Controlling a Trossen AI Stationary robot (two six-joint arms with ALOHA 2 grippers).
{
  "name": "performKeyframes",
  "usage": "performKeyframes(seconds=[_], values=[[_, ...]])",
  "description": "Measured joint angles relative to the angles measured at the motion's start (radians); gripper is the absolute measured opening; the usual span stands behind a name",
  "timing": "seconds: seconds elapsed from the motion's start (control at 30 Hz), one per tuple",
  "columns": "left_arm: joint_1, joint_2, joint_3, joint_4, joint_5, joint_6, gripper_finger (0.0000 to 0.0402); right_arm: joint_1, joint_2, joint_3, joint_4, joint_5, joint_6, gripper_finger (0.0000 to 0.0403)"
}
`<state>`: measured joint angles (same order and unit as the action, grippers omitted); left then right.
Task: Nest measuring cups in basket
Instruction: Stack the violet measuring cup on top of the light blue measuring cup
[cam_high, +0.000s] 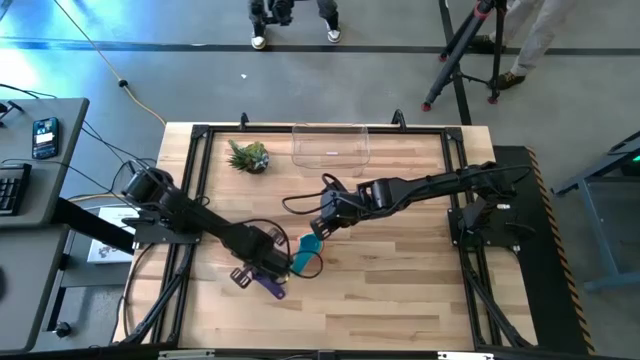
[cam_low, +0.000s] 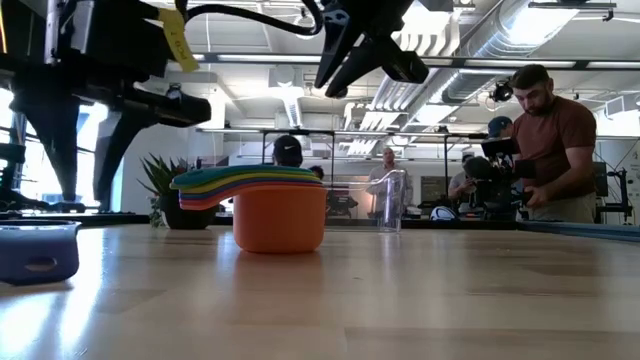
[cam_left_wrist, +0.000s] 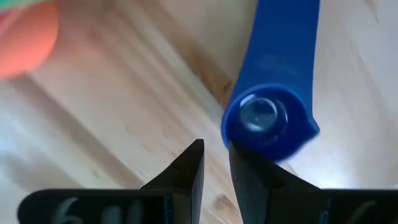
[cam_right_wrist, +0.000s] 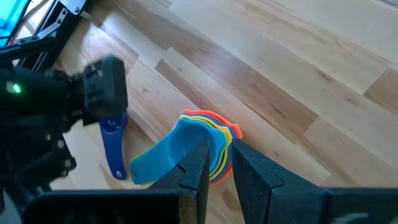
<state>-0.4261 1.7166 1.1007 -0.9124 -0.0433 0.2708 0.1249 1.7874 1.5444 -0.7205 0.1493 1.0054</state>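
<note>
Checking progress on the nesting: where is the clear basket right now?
In the high view the basket sits empty at the table's far edge, near centre, right of the small plant, well away from the stacked cups.

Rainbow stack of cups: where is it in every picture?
High view: the stack of cups sits on the table's lower middle, between the two arms.
Low view: left of centre, orange cup at the bottom.
Left wrist view: only an orange blur in the upper left corner.
Right wrist view: lower middle.
Shared landmark: the blue cup lying beside it shows in all four.
</note>
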Motion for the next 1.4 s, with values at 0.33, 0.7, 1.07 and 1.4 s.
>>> performKeyframes(seconds=[0.33,0.7,1.07,1.4], values=[[-0.009,-0.187,0.0,-0.096,0.009,-0.381,0.0065,0.007,0.0,0.0,0.204,-0.011,-0.093,0.006],[-0.102,-0.504,0.0,-0.178,0.005,-0.865,0.0065,0.022,0.0,0.0,0.689,0.044,-0.352,0.006],[-0.224,-0.721,0.0,-0.252,-0.172,-1.096,0.0065,-0.029,0.001,0.055,0.982,-0.093,-0.552,0.0069],[-0.245,-0.829,0.0,-0.316,-0.207,-1.097,0.0065,-0.036,0.004,0.209,0.672,0.062,-0.625,0.0114]])
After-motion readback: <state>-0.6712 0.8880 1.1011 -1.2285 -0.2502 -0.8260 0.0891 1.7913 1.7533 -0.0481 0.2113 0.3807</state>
